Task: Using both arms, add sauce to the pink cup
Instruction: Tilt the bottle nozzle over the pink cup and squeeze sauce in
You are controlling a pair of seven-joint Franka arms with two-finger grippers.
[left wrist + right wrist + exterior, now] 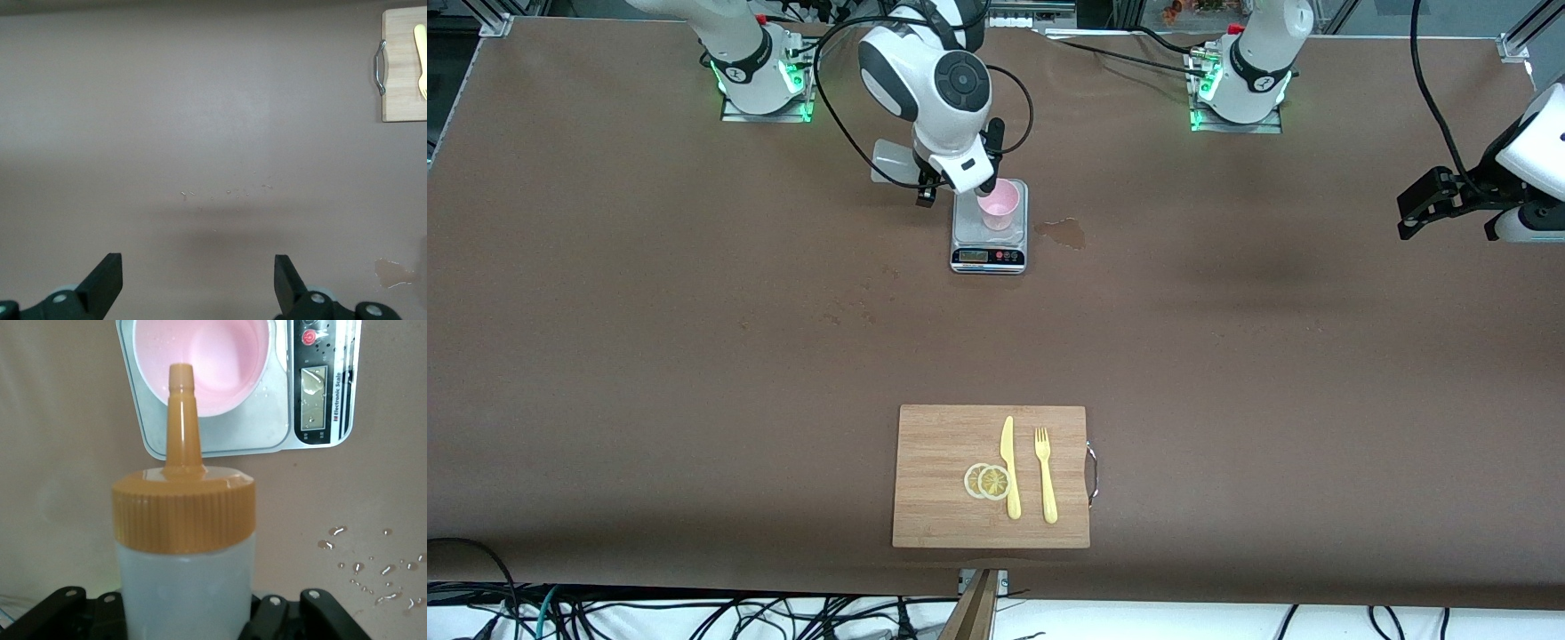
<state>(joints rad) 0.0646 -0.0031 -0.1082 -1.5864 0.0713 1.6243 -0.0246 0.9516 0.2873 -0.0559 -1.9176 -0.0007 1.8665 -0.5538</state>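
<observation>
Right gripper point(925, 188) clamped on squeeze bottle point(183, 540) body, nozzle over pink cup point(998, 205); soft walls likely yield. Left gripper point(197, 287) fingers apart, waiting.

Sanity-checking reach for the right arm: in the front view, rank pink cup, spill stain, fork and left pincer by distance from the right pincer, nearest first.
From the right pincer, shut on the sauce bottle beside the scale:
1. Pink cup, on the scale, right by it.
2. Spill stain, on the table toward the left arm's end.
3. Fork, on the cutting board, nearest the camera.
4. Left pincer, open, waiting at the left arm's end.
</observation>
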